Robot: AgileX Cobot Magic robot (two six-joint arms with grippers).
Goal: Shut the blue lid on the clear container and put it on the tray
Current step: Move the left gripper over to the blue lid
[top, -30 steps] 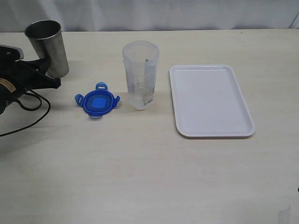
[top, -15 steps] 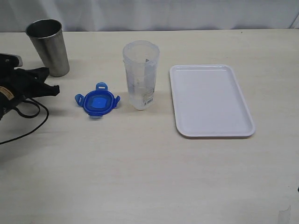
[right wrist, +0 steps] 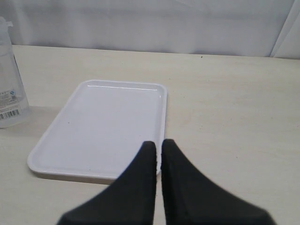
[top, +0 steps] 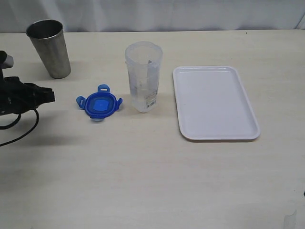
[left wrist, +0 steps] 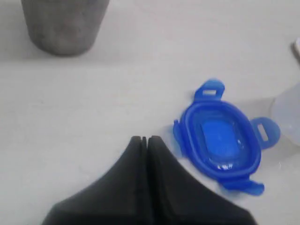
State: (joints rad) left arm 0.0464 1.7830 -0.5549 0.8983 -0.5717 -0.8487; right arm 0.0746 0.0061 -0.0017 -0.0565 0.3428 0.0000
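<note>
**Left gripper** [top: 47,95]: far left, low over the table, tips aimed right toward the lid. Fingers pressed together, holding nothing. Stops short of the lid without touching it. Probably needs to open before any pickup.

**Steel cup** [top: 49,47]: far left, upright, well apart from the rest. No apparent part in the task.

**Blue lid** [top: 99,105]: flat on the table, tabs splayed outward. Just left of the container, not touching. Unlatched, presumably so it can drop over a rim.

**Clear container** [top: 143,76]: centre, upright, mouth uncovered and ready to take the lid from above. Outside the tray.

**Tray** [top: 214,102]: right of the container, near it. Bare, apparently the final resting place.

**Right gripper** [right wrist: 157,143]: missing from the exterior view. Seen from the wrist, tips near one edge of the tray, pointing across it. Fingers closed, empty.
</note>
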